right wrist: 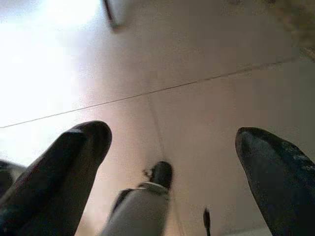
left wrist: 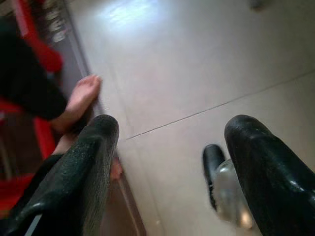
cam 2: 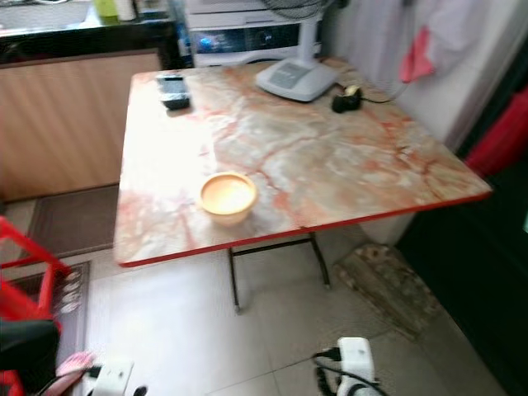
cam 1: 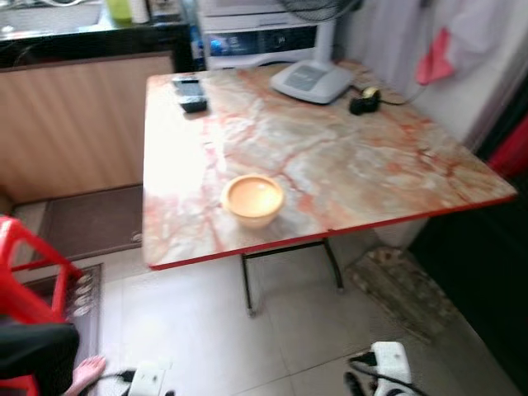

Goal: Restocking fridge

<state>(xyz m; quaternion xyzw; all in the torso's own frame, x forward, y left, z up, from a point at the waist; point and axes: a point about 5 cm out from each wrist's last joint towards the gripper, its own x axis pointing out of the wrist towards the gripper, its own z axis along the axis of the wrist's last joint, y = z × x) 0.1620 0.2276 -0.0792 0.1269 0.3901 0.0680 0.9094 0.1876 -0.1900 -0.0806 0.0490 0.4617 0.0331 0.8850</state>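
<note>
**Spotter:** What am I looking at on your feed?

**Me:** I'm facing a marble-patterned folding table [cam 1: 346,165]. A yellow bowl [cam 1: 252,199] is sitting near its front edge, probably left within easy reach. No fridge is coming up on my head cameras, so I'm judging the bowl as the likeliest item to stock.

**Spotter:** And the hands?

**Me:** Both are hanging low, pointing at the tiled floor [right wrist: 197,64], since nothing is being carried. The left hand [left wrist: 170,147] is spreading its fingers wide, holding nothing; a person's bare foot [left wrist: 81,98] is showing beyond it. The right hand [right wrist: 172,147] is also gaping wide and empty.

**Spotter:** Anything else up top?

**Me:** A fan base [cam 1: 312,80] and two small dark objects [cam 1: 190,92] are sitting far back, out of the way.
</note>
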